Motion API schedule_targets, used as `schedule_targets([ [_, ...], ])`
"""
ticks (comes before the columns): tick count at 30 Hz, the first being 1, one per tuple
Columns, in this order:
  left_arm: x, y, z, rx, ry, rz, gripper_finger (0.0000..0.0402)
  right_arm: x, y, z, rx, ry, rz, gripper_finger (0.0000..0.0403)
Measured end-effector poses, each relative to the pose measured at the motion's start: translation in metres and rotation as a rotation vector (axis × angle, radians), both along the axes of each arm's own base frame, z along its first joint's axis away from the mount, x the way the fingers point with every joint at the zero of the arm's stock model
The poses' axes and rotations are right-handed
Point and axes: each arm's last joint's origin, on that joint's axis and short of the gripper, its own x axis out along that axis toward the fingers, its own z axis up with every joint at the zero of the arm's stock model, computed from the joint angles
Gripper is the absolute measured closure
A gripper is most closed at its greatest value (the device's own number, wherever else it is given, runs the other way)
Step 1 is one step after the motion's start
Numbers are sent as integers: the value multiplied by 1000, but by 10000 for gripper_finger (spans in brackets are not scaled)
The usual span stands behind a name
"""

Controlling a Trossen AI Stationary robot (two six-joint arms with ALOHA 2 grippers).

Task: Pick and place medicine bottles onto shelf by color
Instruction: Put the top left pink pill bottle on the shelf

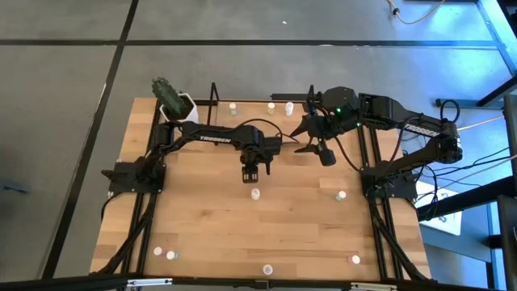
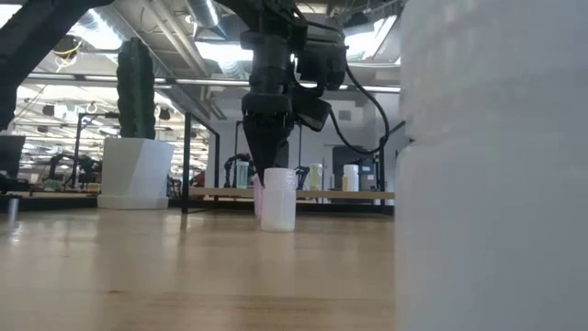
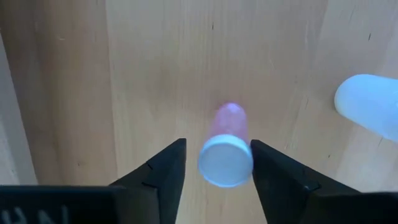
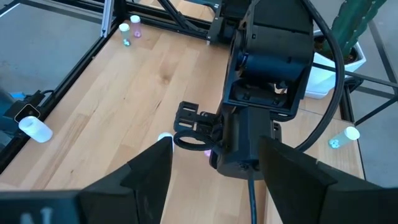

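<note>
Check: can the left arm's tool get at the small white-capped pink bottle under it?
Probably yes. The left tool hangs straight over the small white-capped pink bottle, open, one finger on each side with slight gaps. Bare wooden table surrounds it; the other white bottle stands clear.

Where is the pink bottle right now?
The pink bottle stands on the table near its middle, between the left gripper's open fingers, with a white bottle on the side away from the shelf.

One camera looks straight down on the whole table (image 1: 266, 234). One sits low on the wood, looking across. One on each wrist looks down, up close. All show the same pink bottle (image 3: 227, 146).
</note>
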Motion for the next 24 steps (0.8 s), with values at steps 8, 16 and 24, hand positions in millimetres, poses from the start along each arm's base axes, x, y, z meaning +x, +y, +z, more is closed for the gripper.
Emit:
schedule_targets([
  [8,0,0,0,2,0,2,196,0,0,0,0,0,0,166],
  [16,-2,0,1,-5,11,37,186,0,0,0,0,0,0,166],
  [24,-4,-1,8,-13,1,53,184,0,0,0,0,0,0,166],
])
